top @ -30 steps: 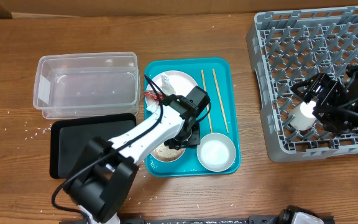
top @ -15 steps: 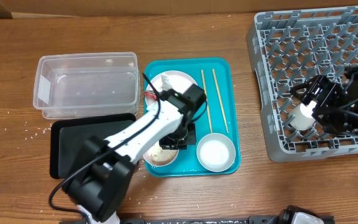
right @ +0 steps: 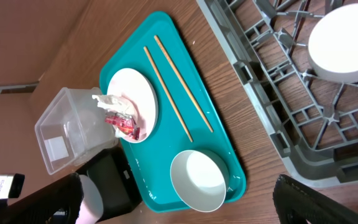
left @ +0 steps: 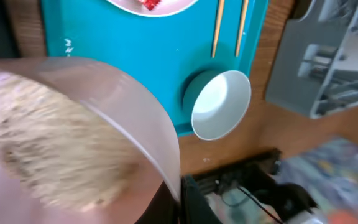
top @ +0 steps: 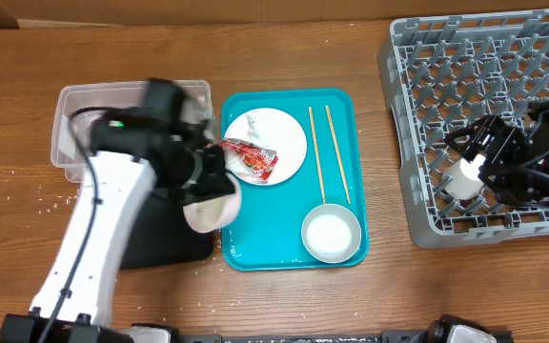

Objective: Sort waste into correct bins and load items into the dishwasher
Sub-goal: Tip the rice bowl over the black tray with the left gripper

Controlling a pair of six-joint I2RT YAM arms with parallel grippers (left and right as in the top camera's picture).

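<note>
1. A small white dish [top: 332,233] sits upright in the near right corner of the teal tray [top: 274,224].
2. The left gripper [top: 203,179] is clamped on the rim of the pale pink bowl [top: 210,205]. It holds the bowl tilted and off the surface, over the line where the black tray [top: 165,246] meets the teal one.
3. In the left wrist view the bowl fills the left half, blurred, with a mass of rice [left: 48,149] inside. Its rim runs down to a dark finger [left: 191,196] at the bottom edge, and the contact itself is too blurred to see clearly.
4. Loose grains [top: 50,202] lie scattered on the table to the left of the black tray.
5. Further back on the teal tray is the round plate [top: 284,143]. The red wrapper [top: 254,159] and the white tissue [top: 246,124] are on its left part, touching each other.
6. Two chopsticks [top: 315,152] lie side by side, slightly apart, just right of the plate, pointing front to back.
7. The clear tub [top: 132,88] stands behind the black tray, with the left arm crossing over it.
8. In the grey rack [top: 446,76] on the right, the white cup [top: 460,181] rests upside down among the pegs.
9. The right gripper [top: 479,157] hangs just beside the cup with its fingers spread wide. The cup is outside them, not between them.
</note>
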